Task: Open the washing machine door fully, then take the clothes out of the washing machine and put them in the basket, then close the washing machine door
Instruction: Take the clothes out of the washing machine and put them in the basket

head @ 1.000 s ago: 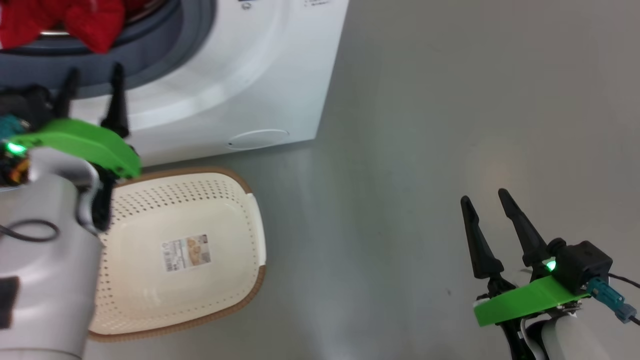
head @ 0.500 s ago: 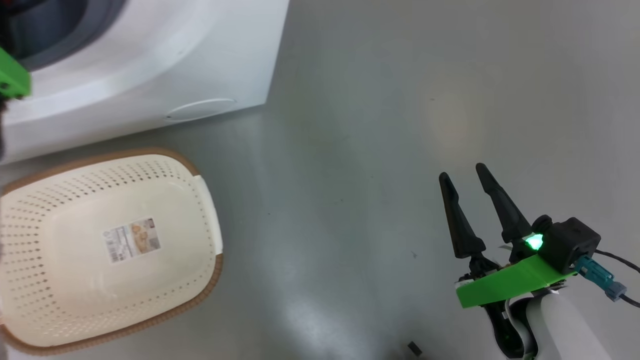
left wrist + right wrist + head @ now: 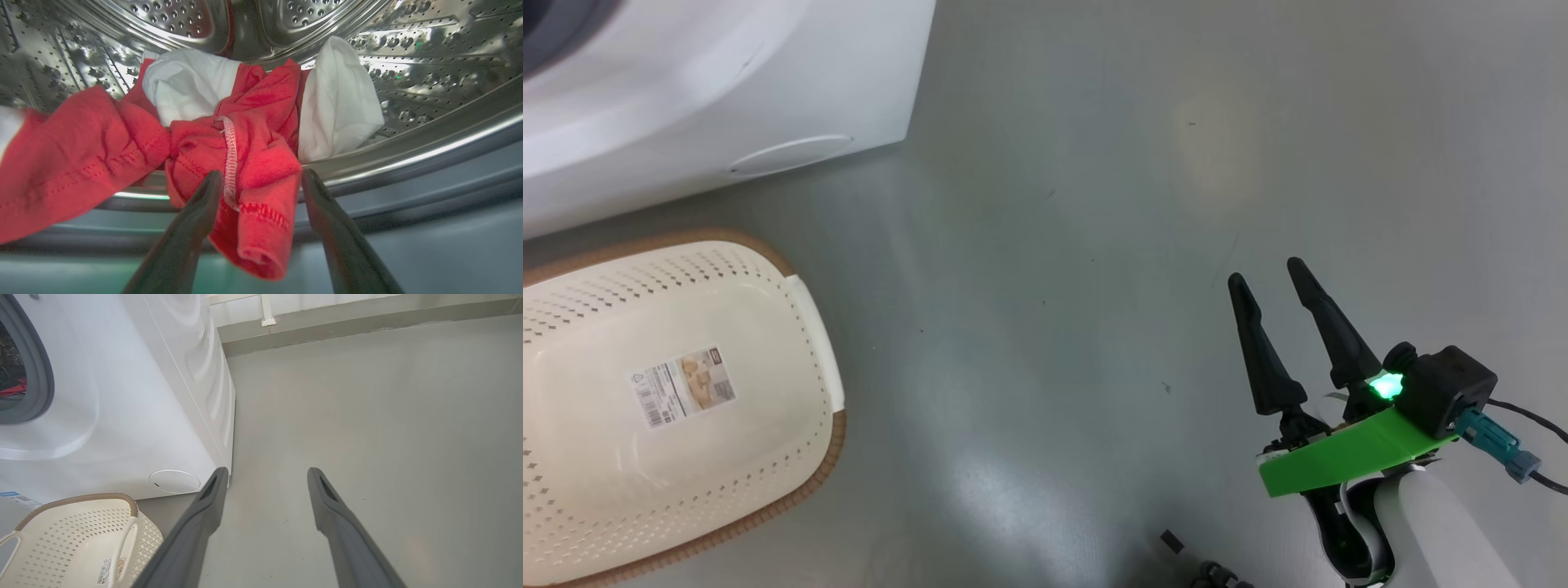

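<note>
My left gripper [image 3: 261, 173] sits at the steel drum [image 3: 408, 49] lip, fingers spread astride the red clothes [image 3: 253, 134], soft, light and floppy, so I'd pinch that thick hemmed fold, while my right gripper [image 3: 1266, 272] hangs spread above the floor [image 3: 1054, 245].

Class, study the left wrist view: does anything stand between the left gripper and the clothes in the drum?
Nothing visible does. The left gripper stands open right before the clothes, and a red fold hanging over the steel drum's lip shows between its fingers.
</note>
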### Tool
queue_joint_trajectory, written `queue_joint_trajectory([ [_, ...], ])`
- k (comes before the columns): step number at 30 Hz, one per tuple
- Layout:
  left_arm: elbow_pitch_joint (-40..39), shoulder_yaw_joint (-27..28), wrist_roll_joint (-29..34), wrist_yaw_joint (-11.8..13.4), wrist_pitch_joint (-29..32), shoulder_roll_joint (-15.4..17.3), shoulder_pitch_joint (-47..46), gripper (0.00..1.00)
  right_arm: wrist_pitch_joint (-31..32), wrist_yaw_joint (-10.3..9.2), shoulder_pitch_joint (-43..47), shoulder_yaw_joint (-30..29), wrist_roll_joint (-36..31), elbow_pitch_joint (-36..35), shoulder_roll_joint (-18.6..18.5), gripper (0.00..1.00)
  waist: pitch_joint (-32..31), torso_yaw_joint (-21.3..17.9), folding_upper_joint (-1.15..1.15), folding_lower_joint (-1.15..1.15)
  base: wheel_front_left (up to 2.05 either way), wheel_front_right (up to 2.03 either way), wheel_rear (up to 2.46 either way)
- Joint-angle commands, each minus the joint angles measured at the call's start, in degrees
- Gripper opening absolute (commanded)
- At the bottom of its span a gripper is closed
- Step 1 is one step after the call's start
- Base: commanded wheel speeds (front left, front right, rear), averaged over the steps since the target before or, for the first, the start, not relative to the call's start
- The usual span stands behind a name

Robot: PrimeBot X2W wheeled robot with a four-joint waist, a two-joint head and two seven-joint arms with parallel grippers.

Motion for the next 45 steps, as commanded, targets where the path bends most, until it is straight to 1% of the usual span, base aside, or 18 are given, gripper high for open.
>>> queue_joint_trajectory([
  [1, -0.71, 0.4, 0.02, 0.48, 1.03, 3.03, -1.21, 1.0, -0.36, 0.36, 0.11, 1.23, 0.42, -1.16, -0.63, 1.0, 0.17, -0.1, 0.0, 0.0, 0.0, 0.0, 0.0],
  [5, 0.69, -0.34, 0.12, 0.9, 4.45, 3.27, -1.78, 1.0, -0.36, 0.36, -0.11, 1.18, 0.62, -1.0, -0.63, 1.0, 0.36, -0.15, 0.0, 0.0, 0.0, 0.0, 0.0],
  [6, 0.89, -0.58, 0.24, 1.07, 5.03, 3.3, -1.84, 0.82, -0.36, 0.36, -0.17, 1.17, 0.67, -0.95, -0.63, 1.0, 0.35, -0.16, 0.0, 0.0, 0.0, 0.0, 0.0],
  [7, 1.05, -0.74, 0.28, 1.24, 5.48, 3.32, -1.88, 0.49, -0.36, 0.36, -0.23, 1.16, 0.71, -0.9, -0.63, 1.0, 0.34, -0.18, 0.0, 0.0, 0.0, 0.0, 0.0],
  [8, 1.1, -0.83, 0.27, 1.37, 5.73, 3.3, -1.89, 0.31, -0.36, 0.36, -0.31, 1.16, 0.74, -0.88, -0.63, 1.0, 0.33, -0.21, 0.0, 0.0, 0.0, 0.0, 0.0],
  [9, 1.16, -0.94, 0.24, 1.47, 6.03, 3.22, -1.82, 0.03, -0.36, 0.36, -0.38, 1.16, 0.76, -0.85, -0.63, 1.0, 0.27, -0.22, 0.0, 0.0, 0.0, 0.0, 0.0],
  [10, 1.18, -1.05, 0.22, 1.53, 6.29, 3.18, -1.72, 0.0, -0.36, 0.36, -0.43, 1.17, 0.75, -0.81, -0.63, 1.0, 0.17, -0.24, 0.0, 0.0, 0.0, 0.0, 0.0],
  [16, 0.44, -1.61, 0.22, 1.84, 5.75, 3.1, -0.59, 0.0, -0.36, 0.36, -0.35, 1.12, 0.43, -0.49, -0.63, 1.0, -0.72, -0.09, 0.0, 0.0, 0.0, 0.0, 0.0],
  [21, -0.99, -1.91, 0.15, 1.97, 3.51, 2.87, 1.19, 0.0, -0.36, 0.36, 0.11, 0.74, -0.47, -0.36, -0.63, 1.0, -2.13, 0.7, 0.0, 0.0, 0.0, 0.0, 0.0],
  [26, -3.37, -2.27, 0.12, 2.14, 0.35, 2.12, 3.67, 0.0, -0.36, 0.36, 0.6, 0.29, -1.75, -0.41, -0.63, 1.0, -4.09, 2.02, 0.0, 0.0, 0.0, 0.0, 0.0],
  [32, -7.58, -2.74, 0.0, 2.68, -3.71, 0.49, 8.05, 0.0, -0.36, 0.36, 1.31, 0.26, -4.07, -0.09, -0.63, 1.0, -7.13, 4.04, 0.0, 0.0, 0.0, 0.0, 0.0],
  [37, -13.28, -3.17, -0.21, 3.77, -6.36, -1.42, 12.95, 0.0, -0.36, 0.36, 2.25, -0.03, -5.81, 0.19, -0.63, 1.0, -9.66, 5.94, 0.0, 0.0, 0.0, 0.0, 0.0],
  [40, -17.86, -3.51, -0.13, 4.86, -7.45, -2.28, 16.52, 0.0, -0.36, 0.36, 2.9, -0.43, -7.14, 0.45, -0.63, 1.0, -11.19, 7.13, 0.0, 0.0, 0.0, 0.0, 0.0],
  [45, -27.53, -3.49, -0.18, 7.48, -8.49, -3.09, 23.61, 0.0, -0.36, 0.36, 4.1, -1.22, -9.25, 0.83, -0.63, 1.0, -13.81, 8.83, 0.0, 0.0, 0.0, 0.0, 0.0],
])
